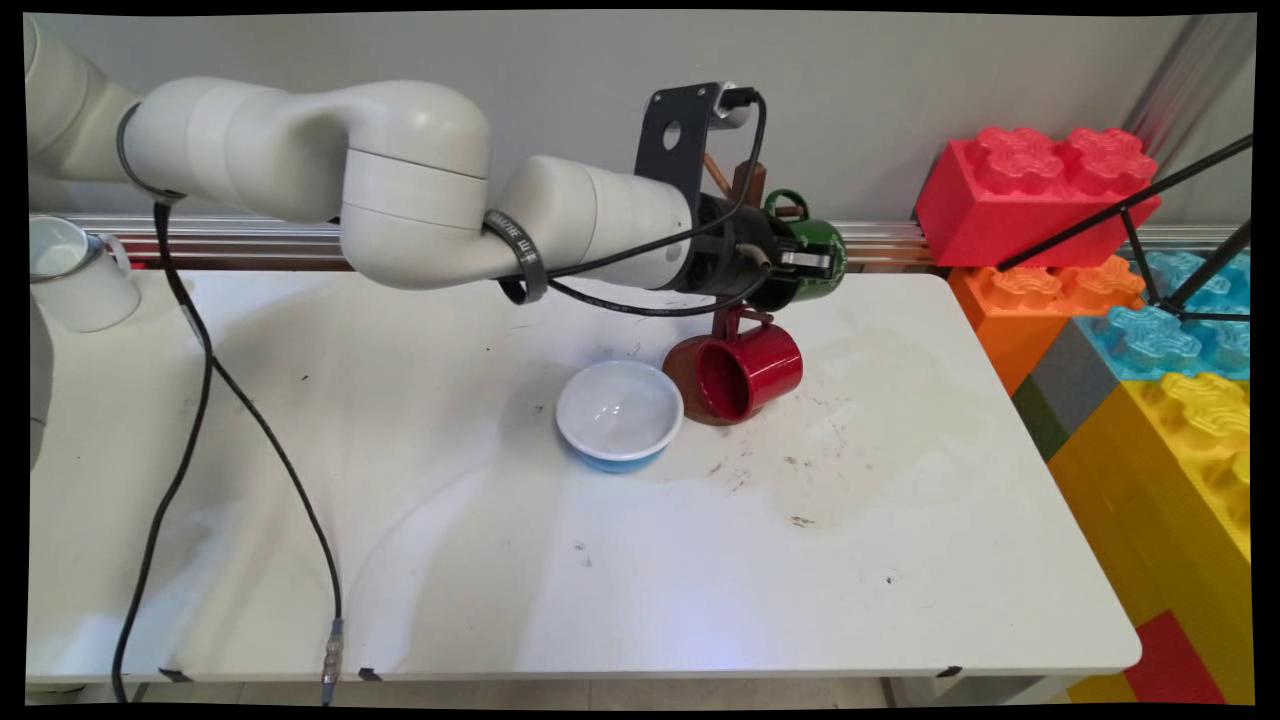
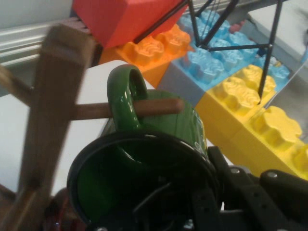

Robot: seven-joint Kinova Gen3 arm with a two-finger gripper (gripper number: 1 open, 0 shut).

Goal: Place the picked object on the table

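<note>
My gripper (image 1: 792,262) is shut on the rim of a green mug (image 1: 818,252), held on its side by the wooden mug tree (image 1: 748,182) at the table's back edge. In the hand view the green mug (image 2: 185,126) fills the middle. Its handle (image 2: 126,87) is threaded over a wooden peg (image 2: 161,107) that sticks out from the tree's post (image 2: 50,110). One finger (image 2: 219,166) lies outside the rim; the other is hidden inside the mug. A red mug (image 1: 750,375) hangs from a lower peg, just below. A white bowl with a blue outside (image 1: 619,412) sits on the table next to it.
A white mug (image 1: 75,275) stands at the far left. Giant red, orange, blue and yellow building blocks (image 1: 1040,190) are stacked along the table's right side, with black tripod legs (image 1: 1150,215) over them. Black cables (image 1: 200,400) hang from the arm over the table's left part.
</note>
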